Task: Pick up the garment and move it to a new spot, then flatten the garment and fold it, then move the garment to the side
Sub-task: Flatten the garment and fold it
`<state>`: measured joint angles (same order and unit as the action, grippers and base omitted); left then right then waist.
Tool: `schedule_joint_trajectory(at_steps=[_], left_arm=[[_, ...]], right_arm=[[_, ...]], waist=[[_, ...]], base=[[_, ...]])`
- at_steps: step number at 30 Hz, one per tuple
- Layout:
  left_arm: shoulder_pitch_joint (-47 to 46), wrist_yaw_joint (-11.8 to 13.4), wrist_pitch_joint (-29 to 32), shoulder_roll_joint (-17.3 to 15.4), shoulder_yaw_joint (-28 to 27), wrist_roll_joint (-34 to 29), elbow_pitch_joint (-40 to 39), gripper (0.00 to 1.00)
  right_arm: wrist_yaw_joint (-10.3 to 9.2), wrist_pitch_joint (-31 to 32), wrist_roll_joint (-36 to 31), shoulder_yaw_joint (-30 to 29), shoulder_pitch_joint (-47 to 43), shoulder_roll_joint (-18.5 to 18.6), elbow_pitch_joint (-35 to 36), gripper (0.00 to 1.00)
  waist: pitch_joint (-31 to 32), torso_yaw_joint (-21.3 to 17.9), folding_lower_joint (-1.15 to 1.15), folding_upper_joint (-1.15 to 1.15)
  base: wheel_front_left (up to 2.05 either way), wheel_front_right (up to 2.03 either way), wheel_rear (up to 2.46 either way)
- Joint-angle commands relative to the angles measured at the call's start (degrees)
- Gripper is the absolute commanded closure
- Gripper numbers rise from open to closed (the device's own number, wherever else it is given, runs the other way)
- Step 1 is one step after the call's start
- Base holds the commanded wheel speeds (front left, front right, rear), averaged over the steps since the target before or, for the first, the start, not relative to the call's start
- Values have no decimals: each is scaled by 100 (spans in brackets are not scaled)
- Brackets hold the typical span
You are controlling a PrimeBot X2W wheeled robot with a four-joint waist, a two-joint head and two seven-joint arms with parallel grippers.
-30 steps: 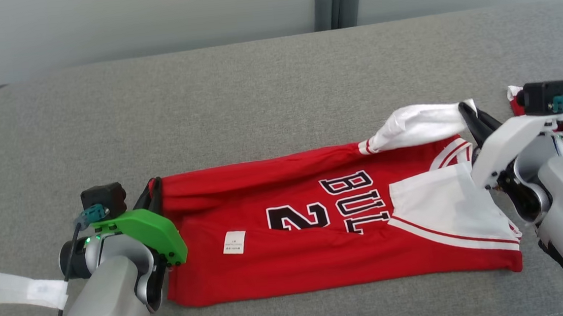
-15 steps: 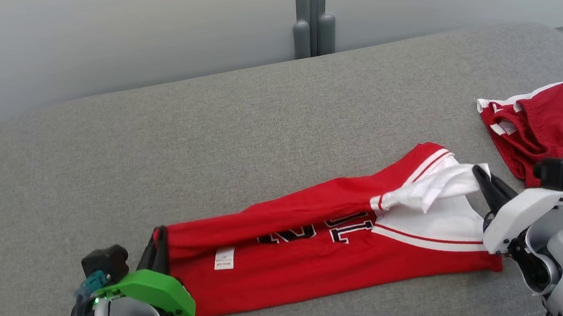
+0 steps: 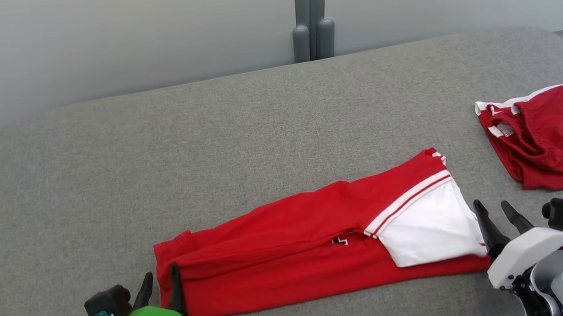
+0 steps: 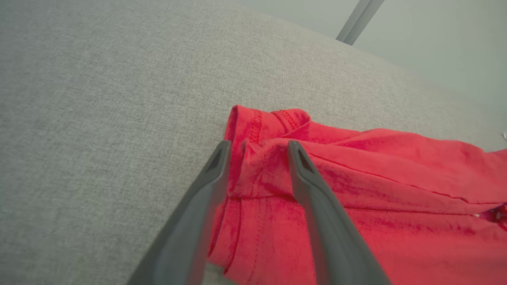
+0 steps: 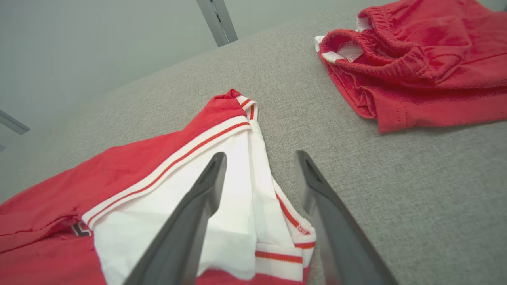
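The garment (image 3: 293, 238), a red jersey with a white panel at its right end, lies folded lengthwise in a long strip on the grey padded surface (image 3: 209, 149). At its left hem my left gripper (image 3: 160, 279) is open. In the left wrist view a bunched fold of the garment (image 4: 396, 190) lies between the spread fingers of the left gripper (image 4: 258, 150). My right gripper (image 3: 492, 208) is open beside the strip's right end. In the right wrist view the right gripper (image 5: 260, 158) straddles the white edge of the garment (image 5: 130, 174), holding nothing.
A second crumpled red garment (image 3: 550, 139) (image 5: 420, 59) lies at the far right of the surface. Behind the surface's rounded back edge stand a pale wall and a grey post (image 3: 311, 18). Bare grey surface stretches behind and left of the jersey.
Both grippers have opened and let go of the cloth. The folded-over top layer now lies flat, covering the lettering. Both grippers sit lower in the head view, whose camera also shifted.
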<state>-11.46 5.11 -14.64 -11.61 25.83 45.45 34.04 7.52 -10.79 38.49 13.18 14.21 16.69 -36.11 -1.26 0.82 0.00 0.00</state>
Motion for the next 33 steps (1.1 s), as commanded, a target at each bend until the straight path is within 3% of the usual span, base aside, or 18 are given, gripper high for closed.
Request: schedule_joint_trajectory(at_steps=[1,14,21,33], left_arm=[[207,59,-18,3,-74,47,-47,0],[748,444,-53,-133,-499,-228,-1119,0],[731,549,-52,-17,-623,-518,-1689,0],[784,655,-52,12,-702,-860,-2145,0]], right_arm=[[-5,-61,-101,-135,-191,-68,20,0],[-4,-37,-743,-1053,-817,-411,532,0],[-4,499,-1105,-1202,-680,-513,787,0],[-3,1578,-1416,-1188,155,-323,-151,0]], waist=[[25,-24,0,0],[157,18,0,0],[187,83,0,0],[102,640,0,0]], base=[[0,0,0],[0,0,0],[0,0,0],[0,0,0]])
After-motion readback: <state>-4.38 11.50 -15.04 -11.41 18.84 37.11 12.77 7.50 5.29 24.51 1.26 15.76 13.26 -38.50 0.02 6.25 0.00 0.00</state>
